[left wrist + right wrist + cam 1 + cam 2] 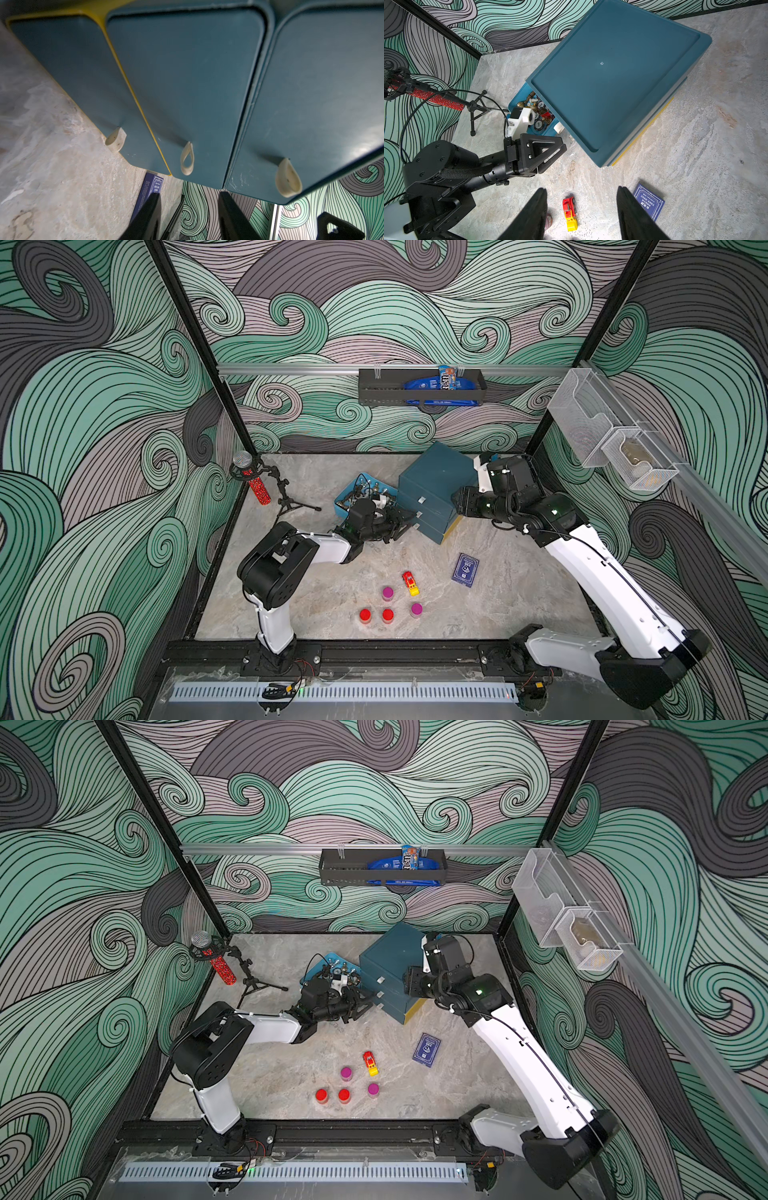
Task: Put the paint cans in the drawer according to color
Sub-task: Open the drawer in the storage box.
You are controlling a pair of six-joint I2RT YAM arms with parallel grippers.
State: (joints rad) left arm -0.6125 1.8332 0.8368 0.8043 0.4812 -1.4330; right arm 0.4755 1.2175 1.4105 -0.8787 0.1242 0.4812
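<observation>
Tabletop (511, 597): 4 paint cans (387, 593) vis.; left arm (324, 548) half-covers tray (340, 501).

Soft, even light falls from above. In both top views the table (519, 580) is bright and clear, with faint shadows under the arms, and the walls bow at the picture edges. The left wrist view is dimmer: the lens stretches the drawer (187, 83) fronts, a pale sheen lies on the top one, and the left tool (189, 199) is blurred black. The right wrist view is bright and sharp, with only the right tool (581, 190) soft.
</observation>
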